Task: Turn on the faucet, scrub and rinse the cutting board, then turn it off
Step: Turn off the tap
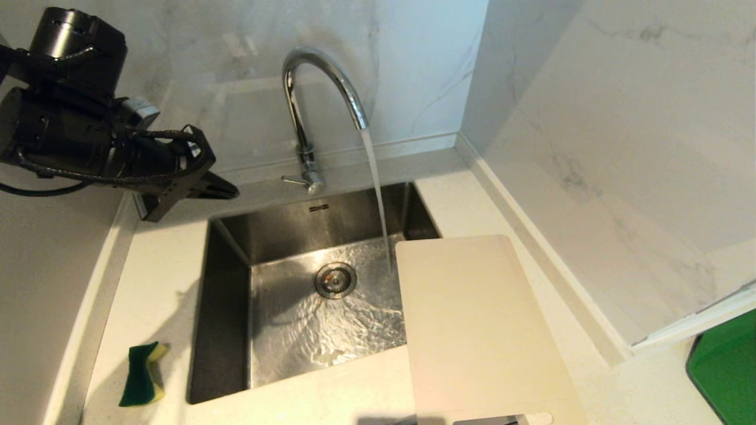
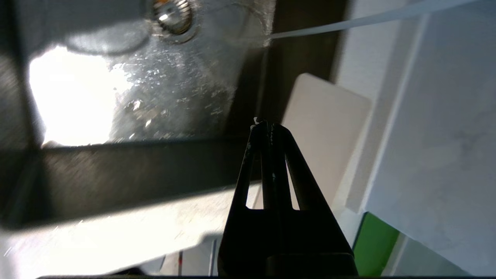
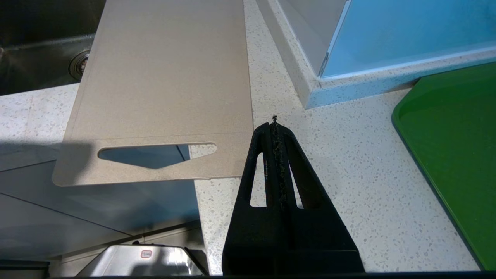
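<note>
- Currently, faucet [image 1: 313,100]: chrome gooseneck at the back rim of the sink [image 1: 227,319], running; its stream lands on the basin floor just beside the drain [image 1: 335,280]. Turning on reads as done; the side lever [image 1: 293,179] points toward the robot's left.
- Left gripper [image 1: 227,190]: raised over the counter at the sink's back left corner, near the lever but apart from it; fingers pressed together, holding nothing.
- Right gripper [image 3: 274,124]: raised over the counter's front edge, just beside the board's handle end; fingers closed, empty, parked.
- Cutting board [image 1: 472,324]: cream-white, lying flat on the counter right of the sink, one long edge overhanging the basin, slot handle [image 3: 155,153] projecting past the counter's front. Dry by appearance; the stream misses it.
- Sponge [image 1: 142,375]: green and yellow, on the counter left of the sink, well apart from both grippers.
- Step in hand, by judgement: fetch the sponge with the left gripper. Part the fingers before descending, come down squarely over its middle, and close firmly enough to compress it.
- Caution: the board needs steadying or sliding under the stream before scrubbing; overhung on two sides, it may tip under pressure.
</note>
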Robot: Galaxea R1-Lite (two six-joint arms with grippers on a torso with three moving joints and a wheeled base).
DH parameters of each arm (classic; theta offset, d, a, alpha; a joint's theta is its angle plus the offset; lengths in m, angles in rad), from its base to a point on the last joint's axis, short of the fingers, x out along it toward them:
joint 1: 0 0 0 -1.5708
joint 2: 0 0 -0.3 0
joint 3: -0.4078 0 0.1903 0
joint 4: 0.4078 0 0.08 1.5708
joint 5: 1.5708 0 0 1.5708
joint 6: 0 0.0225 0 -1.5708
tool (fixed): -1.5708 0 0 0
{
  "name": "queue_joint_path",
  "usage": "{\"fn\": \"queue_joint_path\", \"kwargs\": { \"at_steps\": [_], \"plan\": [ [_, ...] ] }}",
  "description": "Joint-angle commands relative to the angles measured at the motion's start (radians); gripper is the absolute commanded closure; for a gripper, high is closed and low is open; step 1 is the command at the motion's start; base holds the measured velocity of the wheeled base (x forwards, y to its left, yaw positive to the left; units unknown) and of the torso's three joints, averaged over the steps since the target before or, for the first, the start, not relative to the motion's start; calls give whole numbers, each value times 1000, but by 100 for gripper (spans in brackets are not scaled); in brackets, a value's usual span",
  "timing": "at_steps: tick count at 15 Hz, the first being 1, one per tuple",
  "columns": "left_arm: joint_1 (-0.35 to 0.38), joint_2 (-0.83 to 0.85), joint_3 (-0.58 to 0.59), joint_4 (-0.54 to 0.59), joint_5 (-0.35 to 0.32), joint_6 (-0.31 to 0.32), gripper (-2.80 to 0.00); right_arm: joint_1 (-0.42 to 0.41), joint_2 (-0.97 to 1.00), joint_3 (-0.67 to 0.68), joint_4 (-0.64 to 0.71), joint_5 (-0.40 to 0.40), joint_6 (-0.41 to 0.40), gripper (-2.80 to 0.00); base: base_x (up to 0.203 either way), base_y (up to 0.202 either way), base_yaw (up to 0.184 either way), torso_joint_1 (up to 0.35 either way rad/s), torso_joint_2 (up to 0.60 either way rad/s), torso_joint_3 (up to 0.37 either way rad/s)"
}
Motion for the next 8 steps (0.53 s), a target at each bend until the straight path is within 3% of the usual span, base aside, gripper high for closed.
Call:
{"fn": "queue_joint_path", "kwargs": {
  "at_steps": [1,4,8],
  "plan": [
    [-14,71,-4,-108,-10,31,0,0,1,0,1,1,-1,0,0,0,0,0,0,0],
    [-17,155,-21,-252,-14,81,0,0,1,0,1,1,-1,0,0,0,0,0,0,0],
    [8,267,-79,-357,-30,151,0,0,1,-2,4,0,-2,0,0,0,0,0,0,0]
  ]
}}
